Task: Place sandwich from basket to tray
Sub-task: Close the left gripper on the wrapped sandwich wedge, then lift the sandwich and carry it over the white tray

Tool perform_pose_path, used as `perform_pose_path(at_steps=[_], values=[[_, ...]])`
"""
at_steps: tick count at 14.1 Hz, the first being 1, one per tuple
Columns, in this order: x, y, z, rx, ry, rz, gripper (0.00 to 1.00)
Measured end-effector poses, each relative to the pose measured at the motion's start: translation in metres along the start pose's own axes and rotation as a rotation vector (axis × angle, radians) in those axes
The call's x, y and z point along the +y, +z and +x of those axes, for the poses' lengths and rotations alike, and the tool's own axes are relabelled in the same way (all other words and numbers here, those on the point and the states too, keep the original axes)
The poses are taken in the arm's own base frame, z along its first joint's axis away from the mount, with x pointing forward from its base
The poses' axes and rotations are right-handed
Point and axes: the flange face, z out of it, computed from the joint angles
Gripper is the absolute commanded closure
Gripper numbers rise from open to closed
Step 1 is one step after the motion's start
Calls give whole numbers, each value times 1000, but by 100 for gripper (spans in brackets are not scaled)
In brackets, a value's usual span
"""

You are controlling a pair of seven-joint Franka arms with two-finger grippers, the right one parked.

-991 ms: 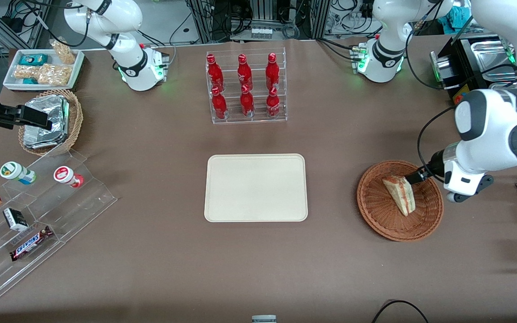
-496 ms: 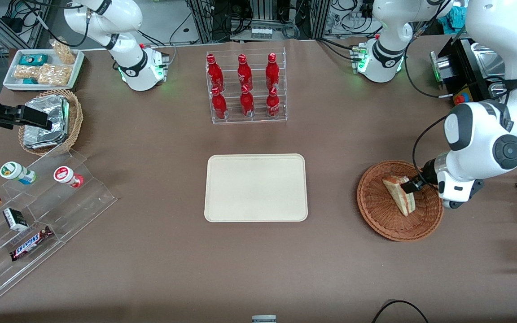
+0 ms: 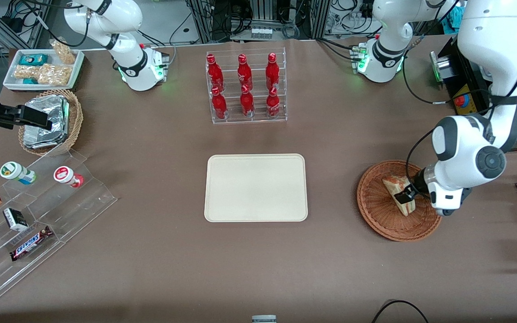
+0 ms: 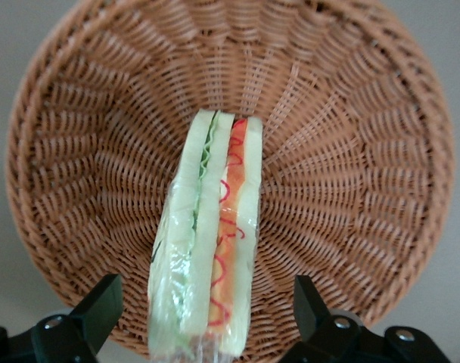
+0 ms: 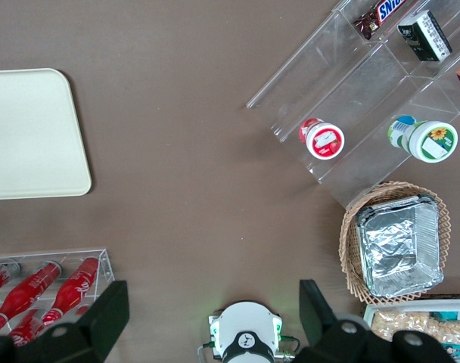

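The sandwich (image 3: pixel 396 192), a clear-wrapped wedge of pale bread with red-orange and green filling, lies in the reddish-brown wicker basket (image 3: pixel 377 211) toward the working arm's end of the table. It also shows in the left wrist view (image 4: pixel 207 242), lying in the basket (image 4: pixel 343 174). My gripper (image 3: pixel 405 195) is above the basket, over the sandwich. It is open: its black fingers (image 4: pixel 101 302) stand one on each side of the sandwich, apart from it. The cream-beige tray (image 3: pixel 256 187) lies bare at the table's middle and shows in the right wrist view (image 5: pixel 33 132).
A clear rack of red bottles (image 3: pixel 246 87) stands farther from the camera than the tray. A tan basket with foil packets (image 3: pixel 50 120), a white snack tray (image 3: pixel 43 68) and clear stepped shelves with snacks (image 3: pixel 29 215) lie toward the parked arm's end.
My gripper has come down toward the basket and moved nearer the camera, from the sandwich's thick end to astride its middle. The sandwich has not moved.
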Motion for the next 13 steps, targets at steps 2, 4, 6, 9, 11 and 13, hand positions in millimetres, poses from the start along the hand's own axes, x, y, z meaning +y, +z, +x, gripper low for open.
perform_pose_path(at_steps=[2, 4, 6, 9, 11, 13], values=[[1, 15, 0, -17, 0, 14, 6], [1, 25, 0, -29, -1, 24, 62], [0, 27, 0, -33, -2, 27, 81], [0, 25, 1, -30, -3, 25, 90], [1, 19, 1, -27, -2, 23, 91], [3, 3, -1, -11, 4, 9, 89]])
